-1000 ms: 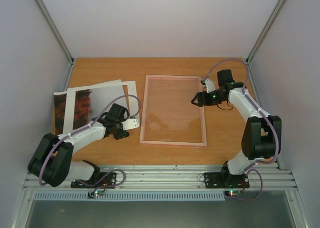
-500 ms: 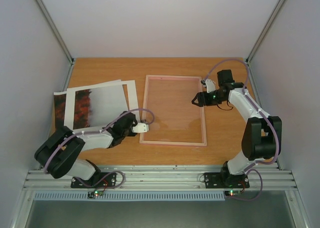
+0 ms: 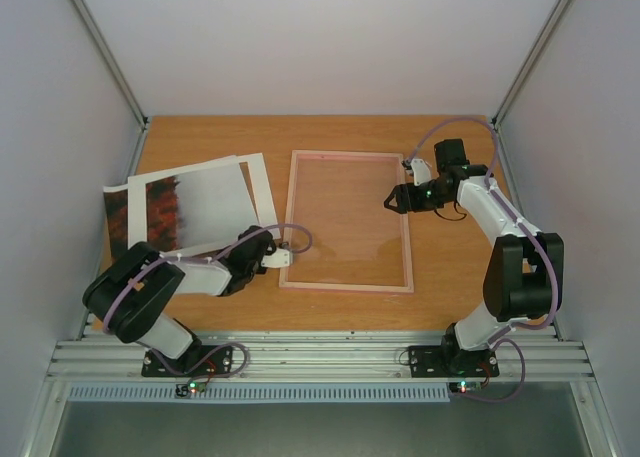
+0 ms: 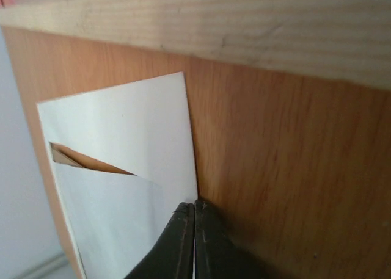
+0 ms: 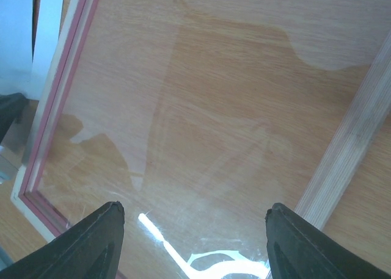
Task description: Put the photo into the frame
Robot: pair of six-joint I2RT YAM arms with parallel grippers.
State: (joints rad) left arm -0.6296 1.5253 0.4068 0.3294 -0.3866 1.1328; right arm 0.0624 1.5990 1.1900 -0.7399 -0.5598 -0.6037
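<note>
The photo [image 3: 195,202] lies under the white mat [image 3: 262,192] on the left of the table [image 3: 330,307], just beside the frame [image 3: 287,222]. Its long axis runs crosswise to the frame's. The left gripper [image 3: 278,258] is nearer. Its fingers [image 4: 174,248] pinch the mat's near right corner, with the photo behind and to their left. The right gripper [image 3: 392,201] hovers over the frame's right side, fingers spread and empty.

1. We see a white mat [image 3: 262,192], a flat cut-out border, lying askew near the tabletop's left edge.
2. We see the wood-grain tabletop [image 3: 450,277] beneath it.
3. We see a ribbed metal rail [image 3: 330,355] along the tabletop's near edge.
</note>
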